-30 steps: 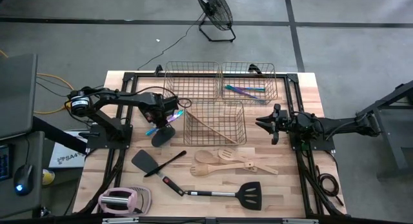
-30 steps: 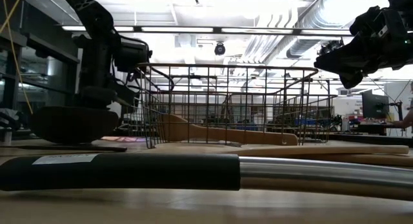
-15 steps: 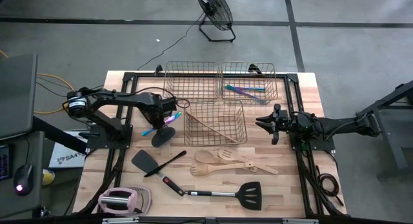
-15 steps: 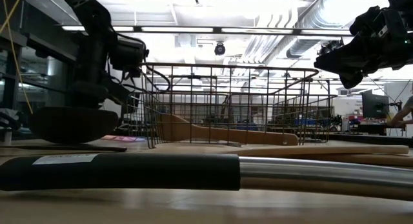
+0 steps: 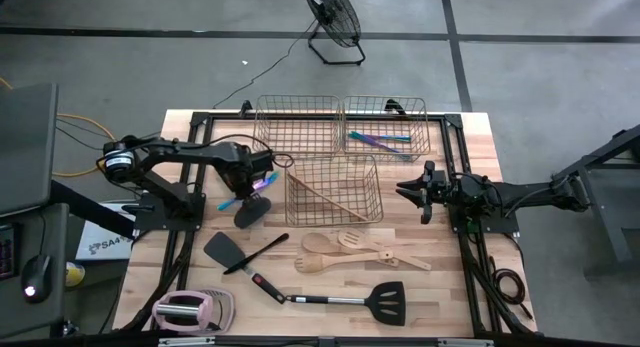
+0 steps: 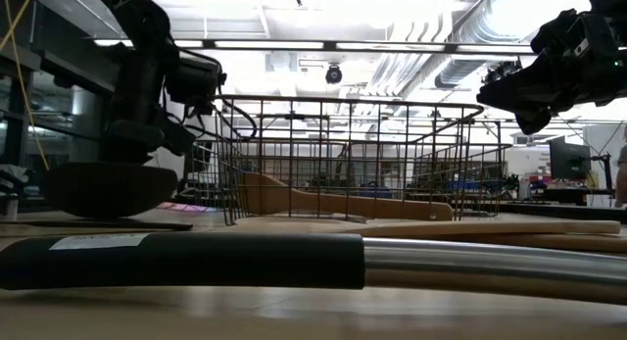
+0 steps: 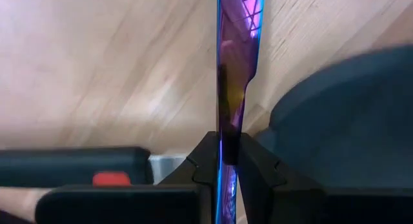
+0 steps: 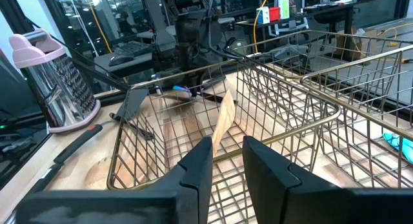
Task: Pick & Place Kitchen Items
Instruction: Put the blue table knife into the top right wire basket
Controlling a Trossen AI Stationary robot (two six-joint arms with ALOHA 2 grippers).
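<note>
Left wrist view shows the left gripper [image 7: 227, 161] clenched on a thin iridescent purple-teal piece [image 7: 235, 69], its two dark fingers [image 7: 205, 161] pinching the flat strip edge-on above pale wood. Beside it lies the dark bowl of a black spoon [image 7: 342, 114]. From above, this gripper [image 5: 258, 179] sits just left of the front copper wire basket [image 5: 333, 190], with the piece [image 5: 236, 199] sticking out toward the table's left side and the spoon [image 5: 250, 211] right under it.

The right gripper [image 5: 416, 191] hovers off the basket's right side, fingers a little apart and grasping nothing; its own camera looks past them [image 8: 222, 161] into the basket, where a pale wooden spatula [image 8: 222, 121] leans against the wire.

Two more wire baskets [image 5: 297, 124] stand side by side at the back; the right-hand one [image 5: 388, 127] contains more purple-teal pieces [image 5: 378, 139]. On the butcher-block table [image 5: 450, 297] in front lie a small black spatula [image 5: 231, 253], several wooden spoons and spatulas [image 5: 345, 249], and a large black spatula [image 5: 340, 299] with a metal shaft. A pink-and-white gadget [image 5: 190, 309] rests at the front left corner.

Around the table is grey concrete floor with dark seams, a floor fan [image 5: 333, 17] behind, and a desk with a mouse [image 5: 32, 290] at left. The low view looks into a bright hall with ceiling ducts.
</note>
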